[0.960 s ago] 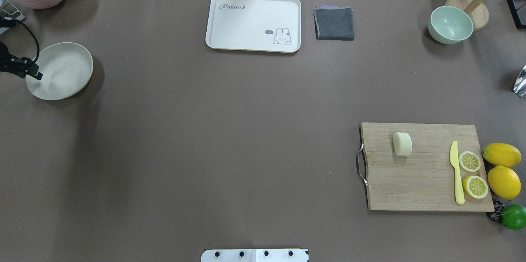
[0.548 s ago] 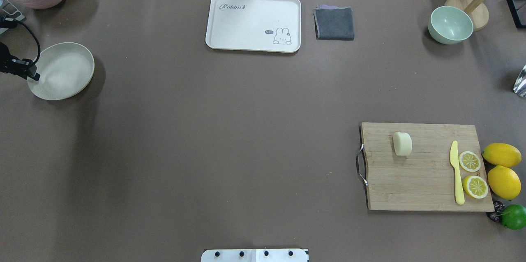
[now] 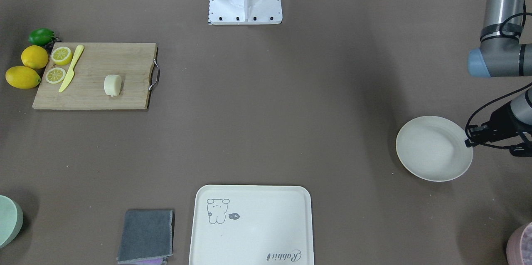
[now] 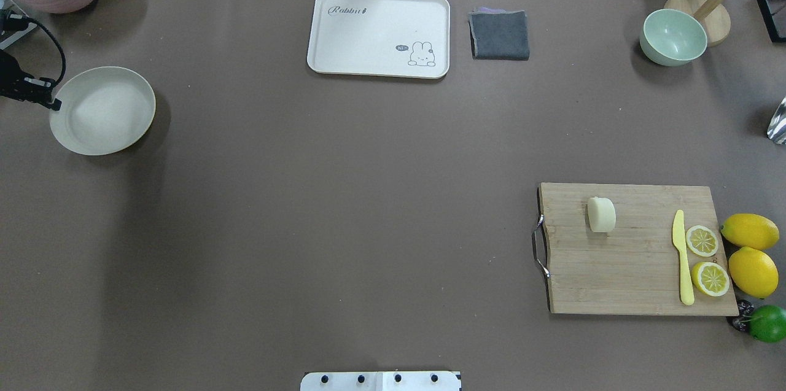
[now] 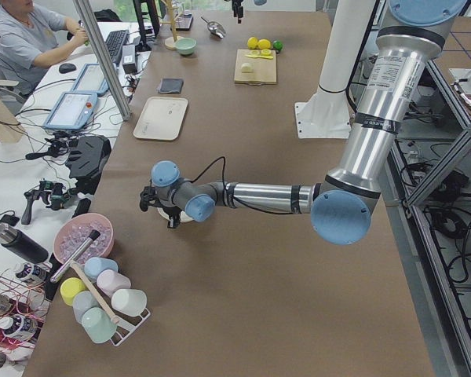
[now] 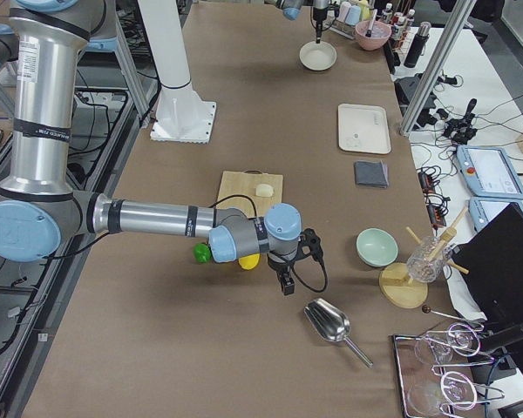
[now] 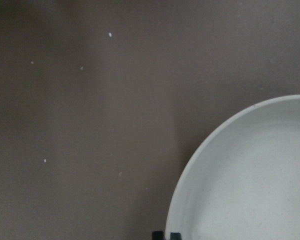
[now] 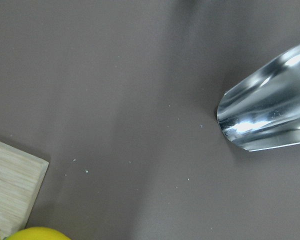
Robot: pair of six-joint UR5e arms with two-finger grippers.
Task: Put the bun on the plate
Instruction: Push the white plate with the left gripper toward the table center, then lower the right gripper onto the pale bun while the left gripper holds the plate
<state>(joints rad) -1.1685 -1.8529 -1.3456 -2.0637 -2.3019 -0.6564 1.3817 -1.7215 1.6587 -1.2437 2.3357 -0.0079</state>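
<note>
Dark left claw of mine (image 4: 54, 105) is narrow, seems pinched on plate (image 4: 116, 127) rim, far left. Pale bun (image 4: 601, 214) well apart on cutting board (image 4: 638, 280), untouched. My right claw (image 6: 285, 283): open. Step prob. plate positioning; next, right claw must grab bun.

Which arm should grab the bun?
The right one, probably. The bun sits on the cutting board on the robot's right side, and the right end effector hangs just past that board. The left end effector is far off, gripping the plate's rim.

Opposite overhead and front views, same plate (image 4: 102, 110); close wrist cameras.
</note>
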